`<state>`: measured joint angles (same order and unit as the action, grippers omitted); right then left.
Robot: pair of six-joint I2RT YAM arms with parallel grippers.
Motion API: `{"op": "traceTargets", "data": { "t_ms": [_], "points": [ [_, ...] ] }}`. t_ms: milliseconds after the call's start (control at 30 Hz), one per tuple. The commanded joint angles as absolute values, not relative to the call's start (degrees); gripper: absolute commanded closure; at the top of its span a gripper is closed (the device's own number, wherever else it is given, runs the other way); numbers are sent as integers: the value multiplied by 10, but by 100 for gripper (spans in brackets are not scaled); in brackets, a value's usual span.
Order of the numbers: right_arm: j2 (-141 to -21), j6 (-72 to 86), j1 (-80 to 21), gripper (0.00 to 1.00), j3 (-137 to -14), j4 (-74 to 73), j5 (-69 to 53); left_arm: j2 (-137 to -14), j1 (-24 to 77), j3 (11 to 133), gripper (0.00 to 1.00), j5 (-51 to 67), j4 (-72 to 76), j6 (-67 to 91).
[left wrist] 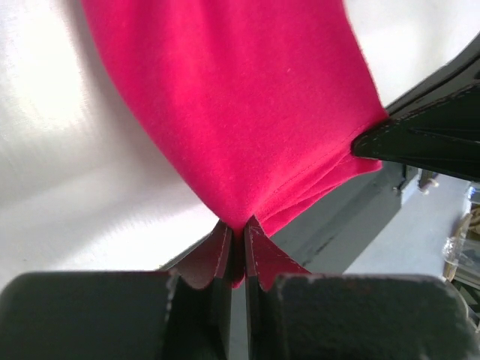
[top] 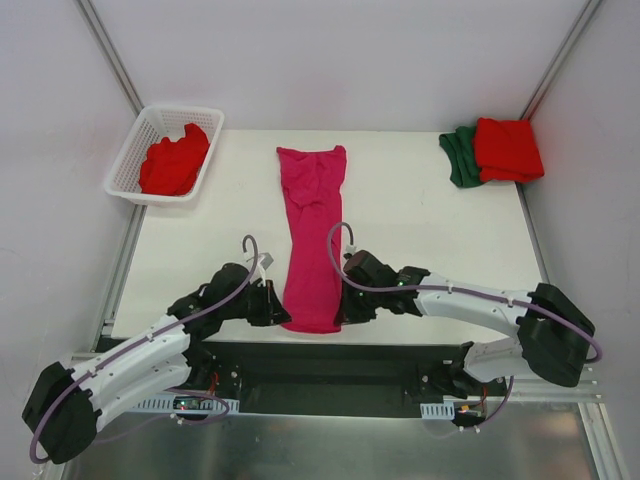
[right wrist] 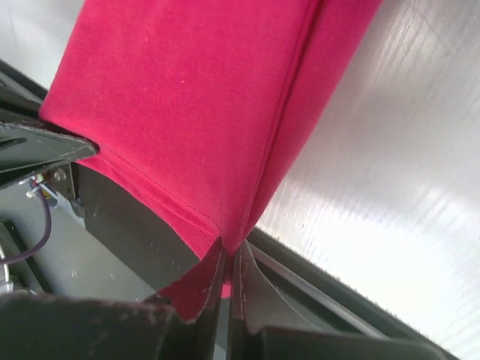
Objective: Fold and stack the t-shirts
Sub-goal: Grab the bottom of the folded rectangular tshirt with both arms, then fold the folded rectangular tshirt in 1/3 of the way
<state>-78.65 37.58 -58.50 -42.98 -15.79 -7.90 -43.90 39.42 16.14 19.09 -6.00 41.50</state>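
A magenta-pink t-shirt (top: 313,235) lies as a long narrow strip down the middle of the table, its near hem at the front edge. My left gripper (top: 281,312) is shut on the hem's left corner, with the cloth (left wrist: 247,112) pinched between its pads. My right gripper (top: 343,310) is shut on the right corner of the same cloth (right wrist: 195,112). A red t-shirt (top: 176,160) lies crumpled in the white basket (top: 130,160). A folded red t-shirt (top: 507,148) sits on a folded dark green one (top: 461,158) at the back right.
The basket hangs over the table's back-left corner. The black front rail (top: 330,365) runs just below the hem. White enclosure walls stand around the table.
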Motion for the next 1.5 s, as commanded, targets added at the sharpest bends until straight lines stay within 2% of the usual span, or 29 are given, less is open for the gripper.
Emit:
{"op": "traceTargets", "data": {
  "t_ms": [0, 400, 667, 933, 1467],
  "points": [
    [-739, 351, -590, 99, -447, -263, -50, -408, 400, 208, 100, 172, -141, 420],
    [-726, 321, -584, 99, -529, -314, 33, -447, 402, 323, 100, 122, -174, 382],
    [-762, 273, -539, 99, -588, -314, 51, -512, 402, 386, 100, 72, -174, 339],
    [-804, 210, -460, 99, -642, -304, 29, -619, 396, 485, 100, 19, -162, 267],
    [-964, 124, -349, 99, -791, -268, -61, -751, 293, 602, 100, 42, -107, 198]
  ]
}}
